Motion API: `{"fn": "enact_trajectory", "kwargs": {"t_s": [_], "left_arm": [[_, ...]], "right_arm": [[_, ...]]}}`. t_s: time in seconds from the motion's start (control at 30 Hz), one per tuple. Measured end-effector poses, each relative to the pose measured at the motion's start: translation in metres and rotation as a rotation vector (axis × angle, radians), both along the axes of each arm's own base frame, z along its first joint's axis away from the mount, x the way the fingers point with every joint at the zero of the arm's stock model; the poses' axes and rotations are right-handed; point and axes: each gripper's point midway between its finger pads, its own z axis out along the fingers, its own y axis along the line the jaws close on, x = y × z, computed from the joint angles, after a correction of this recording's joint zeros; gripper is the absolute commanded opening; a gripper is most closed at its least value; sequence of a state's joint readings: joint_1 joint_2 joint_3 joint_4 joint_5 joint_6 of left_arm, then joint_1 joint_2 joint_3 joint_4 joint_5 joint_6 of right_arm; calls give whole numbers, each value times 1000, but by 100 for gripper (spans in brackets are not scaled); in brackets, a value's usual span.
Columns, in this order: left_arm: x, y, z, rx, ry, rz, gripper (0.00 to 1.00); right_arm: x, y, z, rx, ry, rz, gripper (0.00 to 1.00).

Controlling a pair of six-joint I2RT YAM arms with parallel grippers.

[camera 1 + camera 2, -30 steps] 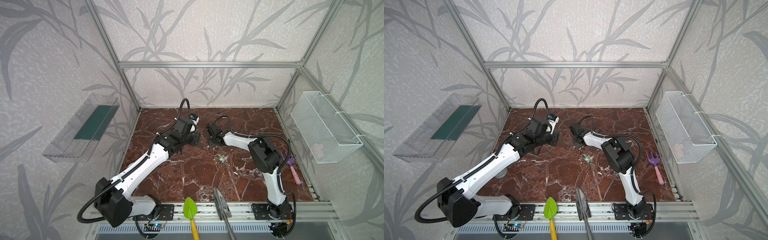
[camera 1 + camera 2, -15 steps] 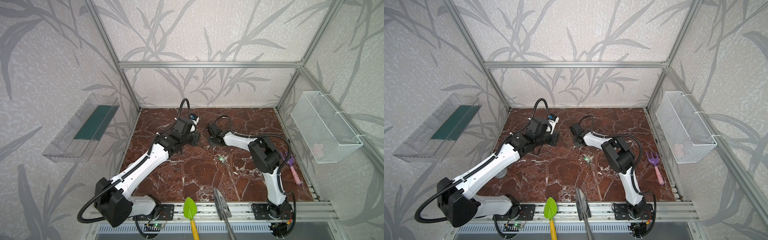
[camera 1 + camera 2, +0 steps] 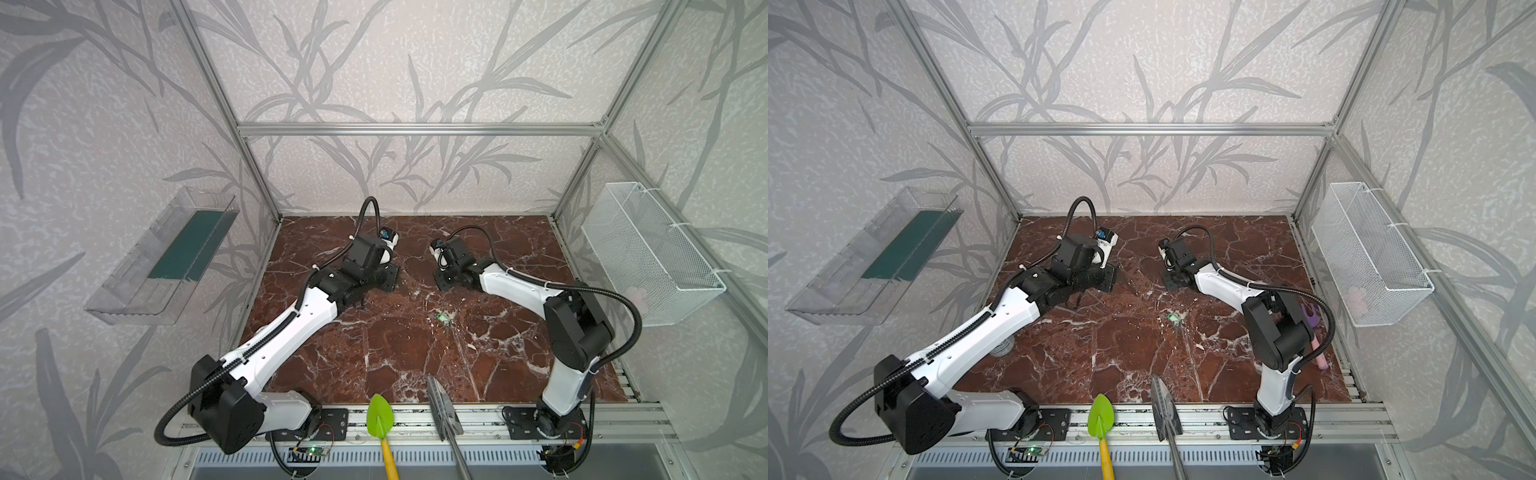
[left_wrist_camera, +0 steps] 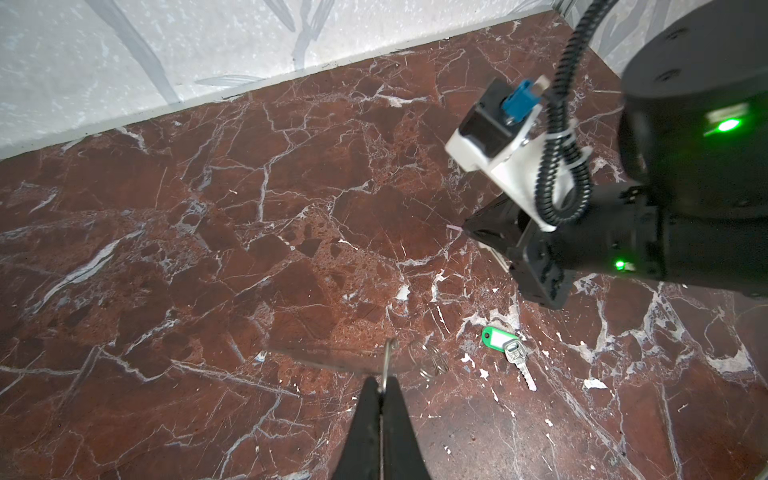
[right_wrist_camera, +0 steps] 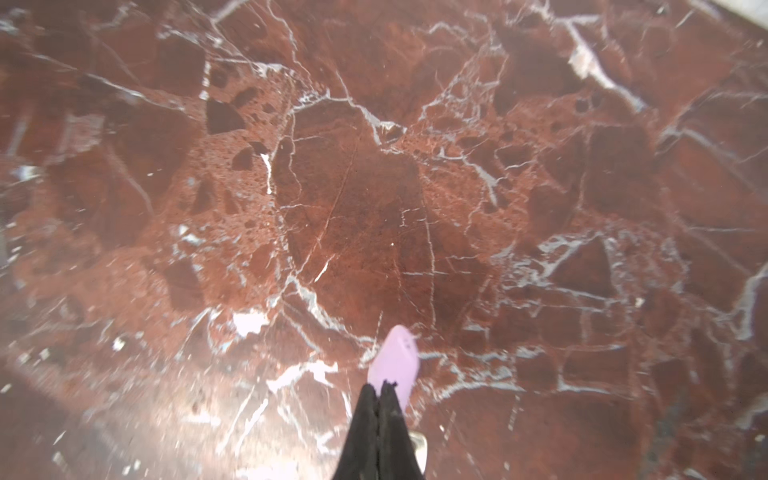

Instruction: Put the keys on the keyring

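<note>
We stretch both arms toward the far middle, wrists bent low and facing each other. Our left hand (image 4: 380, 388) is pinched tight; our right hand (image 5: 380, 388) is pinched tight as well.

Soft, even daylight fills the booth, and both top views are bright and sharp at the middle, with frame bars staying straight toward the edges. The marble surface (image 3: 399, 340) carries only faint shadows under the arms. The right wrist view is smeared and hazy, with a pale glare patch low down; the left wrist view is crisp.
</note>
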State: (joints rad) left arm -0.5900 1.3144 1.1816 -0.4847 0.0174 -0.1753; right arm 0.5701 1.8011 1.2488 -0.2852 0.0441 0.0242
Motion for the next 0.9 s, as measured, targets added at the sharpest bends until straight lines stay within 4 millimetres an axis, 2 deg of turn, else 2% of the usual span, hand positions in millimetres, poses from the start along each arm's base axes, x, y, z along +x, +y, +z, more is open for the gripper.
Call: {"fn": "enact_trajectory", "kwargs": {"t_s": [0.1,0.23,0.3,0.4,0.67,0.77,0.9], "left_arm": [[0,-1,-1,-3,2,-5,0],[-1,-2,-2,-5,4,-8,0],[-1,-2,-2,-5,5,-9,0],[-1,-2,-3,-4,5,-9,0],[-1,-1,-3,0,4,-11,0],[-1,-1,-3,3,4,-13,0],[-1,-1,-3,4,3,-14,0]], "right_arm": [[-16,7,-2,35,29,85,0],[-40,12,-21,67,106,159,0],[-44,14,-24,77,128,174,0],[-44,18,-30,98,155,189,0],[-33,19,-59,86,209,157,0],[-26,19,-65,73,203,136,9],[-17,18,-69,60,182,116,17]]}}
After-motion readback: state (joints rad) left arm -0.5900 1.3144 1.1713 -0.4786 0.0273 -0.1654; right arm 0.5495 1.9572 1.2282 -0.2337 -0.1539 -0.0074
